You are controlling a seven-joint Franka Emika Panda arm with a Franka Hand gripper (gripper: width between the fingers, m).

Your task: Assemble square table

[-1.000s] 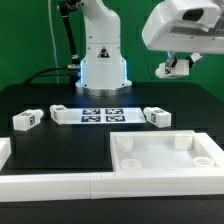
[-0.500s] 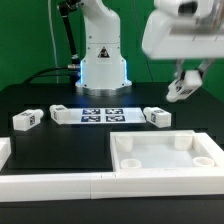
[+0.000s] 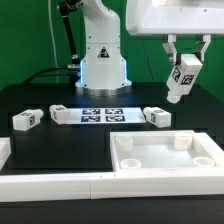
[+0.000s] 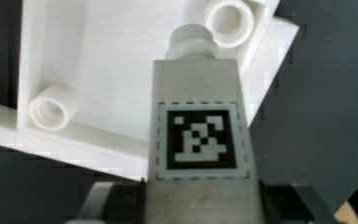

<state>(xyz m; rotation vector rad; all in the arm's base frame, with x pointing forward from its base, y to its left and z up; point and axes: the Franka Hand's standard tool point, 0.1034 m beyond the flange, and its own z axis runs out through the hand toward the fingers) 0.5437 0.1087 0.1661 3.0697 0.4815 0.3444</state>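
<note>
Exterior view: 1 square top [image 3: 160, 152] on the desk [image 3: 60, 145] at its front edge, toward the exterior view's right corner. It has a raised rim, with round bosses at the corners, all 4 of them clear to see. 4 legs total. 3 lie on the desk: one [image 3: 27, 120] near the edge on the exterior view's left, one [image 3: 61, 113] just beside one end of the marker board [image 3: 100, 115], one [image 3: 157, 117] just beside the other end. The fourth leg [image 3: 180, 78] is up in the air over the top's far right area, slightly tilted. The claw [image 3: 184, 60] is pinched on its upper end, jaws partly apart around it. Marker board carries 4 tags. A white border bar [image 3: 50, 183] runs along the front edge.

Labels: only black-and-white square tag patterns, no writing I can read.

Wrist view: fourth leg [image 4: 197, 100] in the claw [image 4: 199, 195], 1 tag [image 4: 199, 140] facing the camera. Square top [image 4: 105, 50] lies below, 2 bosses in sight.
</note>
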